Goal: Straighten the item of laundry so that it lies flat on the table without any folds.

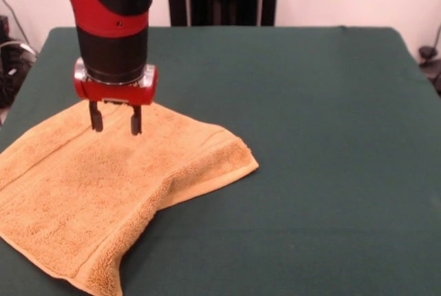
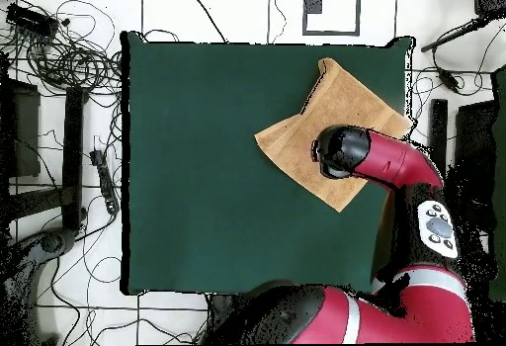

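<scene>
Towel (image 1: pixel 103 199) lies at one side of the table (image 1: pixel 310 138), 1 edge doubled under along a thick fold. Gripper (image 1: pixel 116 122) hangs just above the cloth, fingers apart, holding nothing. Best practice: pinch only the folded edge's top layer, draw outward, low.

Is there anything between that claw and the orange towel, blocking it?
No. The gripper hangs open right over the towel with nothing visible between them, and the green table around the towel shows nothing else.

No readable text or labels
</scene>
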